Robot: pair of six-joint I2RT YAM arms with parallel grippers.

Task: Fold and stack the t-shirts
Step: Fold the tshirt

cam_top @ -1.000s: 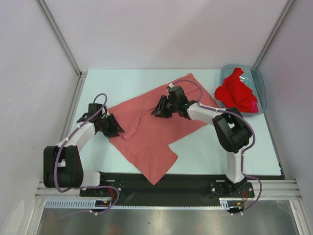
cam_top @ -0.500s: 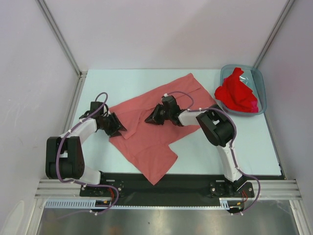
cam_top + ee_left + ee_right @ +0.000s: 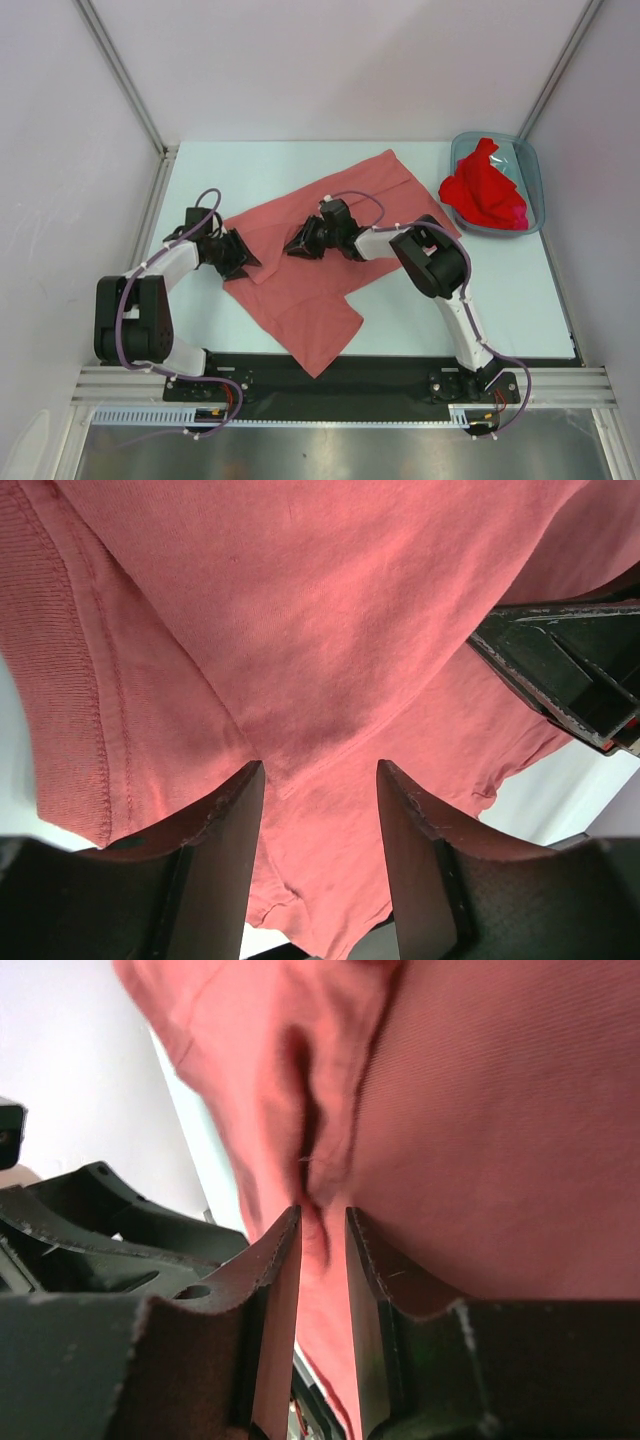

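The salmon-pink t-shirt [image 3: 300, 285] lies spread in the middle of the table [image 3: 250, 165], and the red t-shirts [image 3: 485, 192] are heaped in the bin [image 3: 531, 165] at its far right corner. We judge the cloth light, soft and limp, best pinched at a hem or a raised wrinkle. The left gripper [image 3: 241, 259] stands open at the shirt's left hem. The right gripper [image 3: 296, 246] has its fingers narrowly apart around a wrinkle, and we cannot tell if they pinch it.

Salmon-pink t-shirt [image 3: 300, 290] — red t-shirts [image 3: 485, 195]
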